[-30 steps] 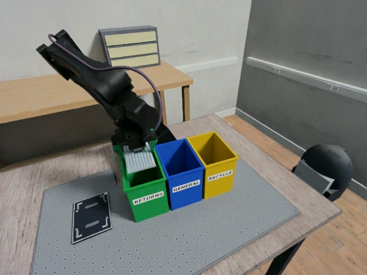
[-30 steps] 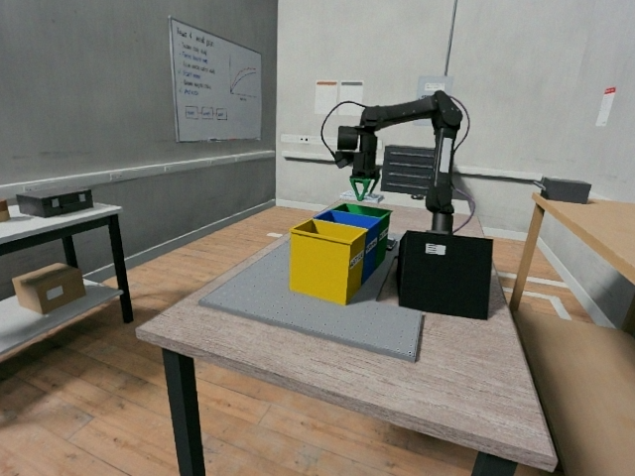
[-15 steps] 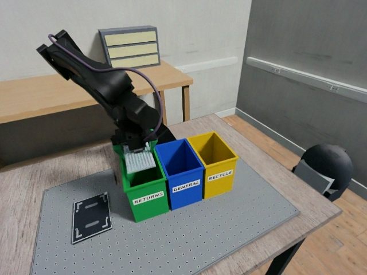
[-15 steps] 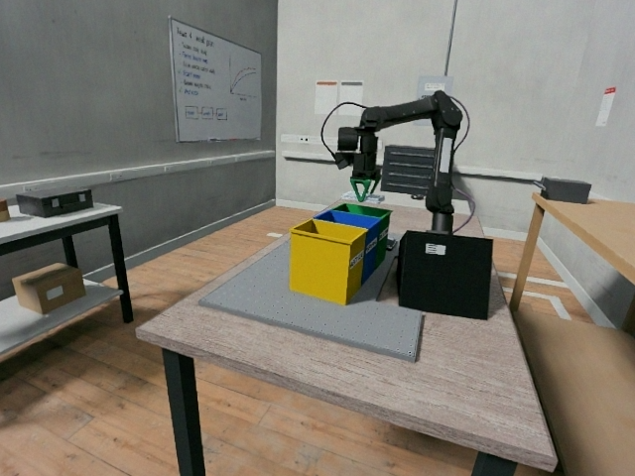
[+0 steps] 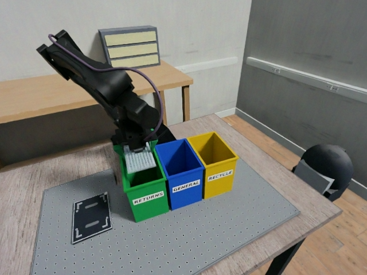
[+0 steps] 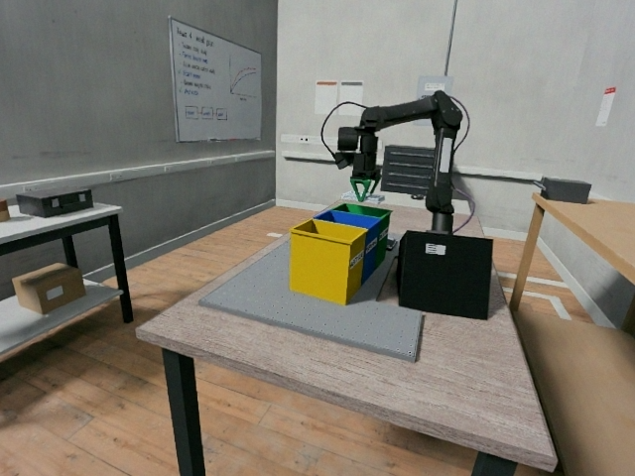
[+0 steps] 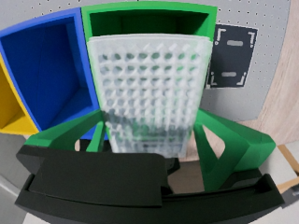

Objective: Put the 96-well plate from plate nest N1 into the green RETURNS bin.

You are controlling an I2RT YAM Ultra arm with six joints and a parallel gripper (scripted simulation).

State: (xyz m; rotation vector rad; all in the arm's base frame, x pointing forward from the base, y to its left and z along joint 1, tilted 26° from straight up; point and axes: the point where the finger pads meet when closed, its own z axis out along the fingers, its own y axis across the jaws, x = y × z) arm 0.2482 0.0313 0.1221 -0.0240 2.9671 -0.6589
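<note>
My gripper (image 5: 137, 148) is shut on the 96-well plate (image 5: 139, 160), a clear plate with rows of wells, and holds it just above the open top of the green bin labelled RETURNS (image 5: 145, 184). In the wrist view the plate (image 7: 149, 103) sits between my green fingers and covers most of the green bin's opening (image 7: 149, 21). In the exterior view the gripper (image 6: 363, 190) hangs over the green bin (image 6: 370, 212). The black plate nest N1 (image 5: 91, 216) lies flat on the grey board, left of the bins; it also shows in the wrist view (image 7: 232, 57).
The blue GENERAL bin (image 5: 182, 173) stands against the green bin's right side, and the yellow RECYCLE bin (image 5: 214, 162) beside that. All three bins stand upright on the grey perforated board (image 5: 166, 234). A black box (image 6: 444, 271) stands by the arm's base.
</note>
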